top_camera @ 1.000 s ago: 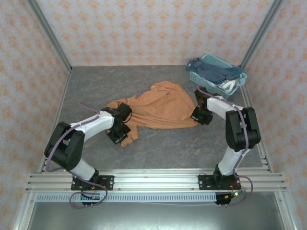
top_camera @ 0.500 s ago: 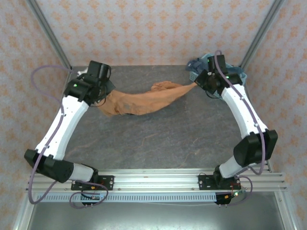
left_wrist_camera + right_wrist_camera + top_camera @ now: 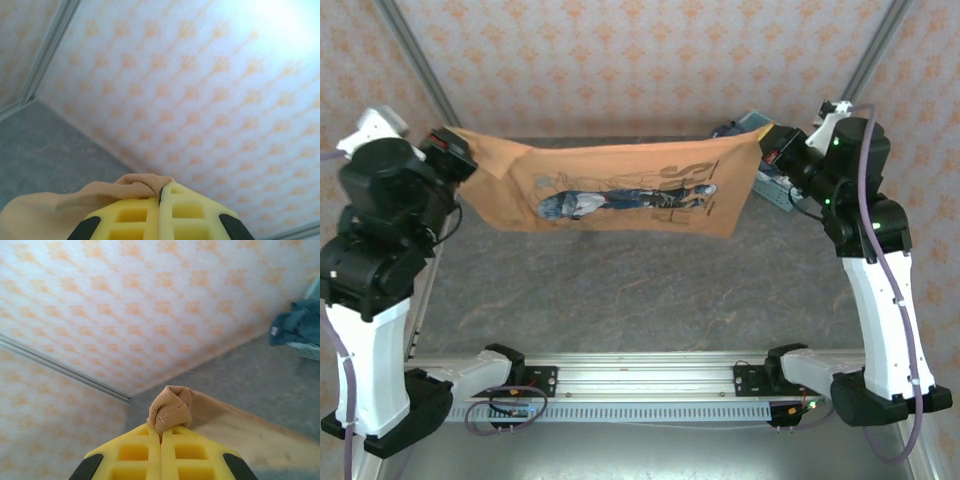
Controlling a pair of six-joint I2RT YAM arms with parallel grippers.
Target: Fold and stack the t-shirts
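An orange-brown t-shirt (image 3: pixel 620 190) with a cartoon figure print hangs stretched in the air between both arms, print facing the top camera. My left gripper (image 3: pixel 455 157) is shut on its left corner, and bunched orange cloth (image 3: pixel 135 186) sticks out between the yellow fingertips (image 3: pixel 190 210). High on the right, my right gripper (image 3: pixel 767 152) is shut on the other corner, with a wad of orange fabric (image 3: pixel 170 407) pinched at its tips. Dark blue cloth (image 3: pixel 300 325) lies in the basket.
A light-blue lattice basket (image 3: pixel 770 185) sits at the back right corner, partly hidden behind the shirt and the right arm. Grey tabletop (image 3: pixel 640 290) lies below the hanging shirt. Patterned walls (image 3: pixel 620 60) and metal corner posts enclose the space.
Both arms have risen from the table and spread apart, lifting the orange-brown t-shirt from a crumpled heap into a taut, spread sheet in the air.
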